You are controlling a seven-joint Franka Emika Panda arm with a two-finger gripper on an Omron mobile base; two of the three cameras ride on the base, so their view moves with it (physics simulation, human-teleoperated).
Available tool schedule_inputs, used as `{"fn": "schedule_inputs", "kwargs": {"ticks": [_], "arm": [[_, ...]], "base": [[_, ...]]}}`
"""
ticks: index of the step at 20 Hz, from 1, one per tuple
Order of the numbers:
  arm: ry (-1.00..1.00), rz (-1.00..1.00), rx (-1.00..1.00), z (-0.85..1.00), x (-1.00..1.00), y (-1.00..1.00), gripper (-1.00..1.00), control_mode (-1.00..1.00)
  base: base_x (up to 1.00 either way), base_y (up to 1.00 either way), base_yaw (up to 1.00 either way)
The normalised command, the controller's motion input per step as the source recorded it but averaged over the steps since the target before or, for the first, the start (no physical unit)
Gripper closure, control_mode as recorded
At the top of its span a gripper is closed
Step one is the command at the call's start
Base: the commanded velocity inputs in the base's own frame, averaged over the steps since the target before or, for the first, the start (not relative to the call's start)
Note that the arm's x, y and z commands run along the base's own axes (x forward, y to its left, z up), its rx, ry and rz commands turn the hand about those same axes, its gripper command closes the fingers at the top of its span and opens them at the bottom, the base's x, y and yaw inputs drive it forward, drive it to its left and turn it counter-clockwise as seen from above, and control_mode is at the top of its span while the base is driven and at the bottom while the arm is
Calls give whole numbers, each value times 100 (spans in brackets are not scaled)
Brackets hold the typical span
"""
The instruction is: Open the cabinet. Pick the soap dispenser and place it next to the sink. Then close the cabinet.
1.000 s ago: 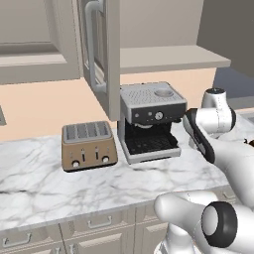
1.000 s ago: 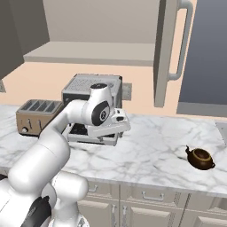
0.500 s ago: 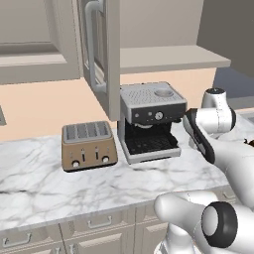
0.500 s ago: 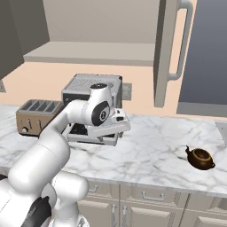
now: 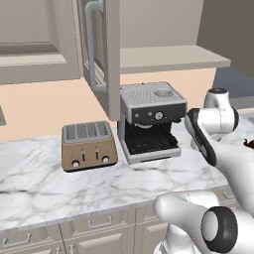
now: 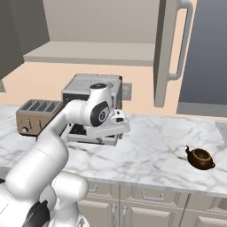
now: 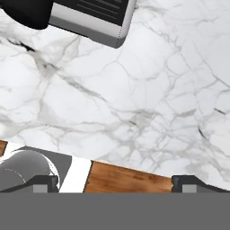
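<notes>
**Drawers** (image 5: 99, 223): low fronts with short handles, under the counter edge, nearest the base.

**Counter** (image 5: 59, 188): white marble with grey veins.

**Gripper** (image 7: 114, 180): hung over bare marble just in front of the coffee machine, pointing down at the counter. Fingertips (image 7: 45, 181) spread fully apart, nothing between them.

**Teapot** (image 6: 201, 158): small and brown, on the marble well off to the arm's right.

**Toaster** (image 5: 89, 145): bronze, four slots, standing left of the coffee machine and apart from it.

**Coffee machine** (image 5: 149, 121): silver and black, against the back wall, directly beneath the cabinet.

**Cabinet** (image 5: 168, 57): tall wall unit. Both doors (image 6: 166, 48) stood swung out toward the room, so the opening step looked done.

**Handle** (image 6: 181, 44): silver bar on each door, long axis vertical.

**Soap dispenser**: presumably inside the cabinet, but its place could not be made out.

**Governing relation**: the cabinet opening lay above and beyond the fingers. They faced down and away from it, so the single arm would likely need to rise and turn the hand toward the shelf before any reach.

**Markings**: no brand, label or writing legible on any item.
</notes>
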Motion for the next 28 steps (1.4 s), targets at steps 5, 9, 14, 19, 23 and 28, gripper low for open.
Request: {"fn": "schedule_inputs", "kwargs": {"ticks": [5,9,14,19,23,28], "arm": [[-13,0,-3,61,-68,19,-100,-100],[-21,-4,0,99,-14,19,-100,-100],[-25,-13,0,70,-15,48,-100,-100],[-25,-18,0,61,-64,36,-100,-100],[-33,-15,0,62,-85,19,-100,-100],[-34,-3,4,75,-72,3,-100,-100]], "base": [[0,0,0],[0,0,0],[0,0,0],[0,0,0],[0,0,0],[0,0,0]]}}
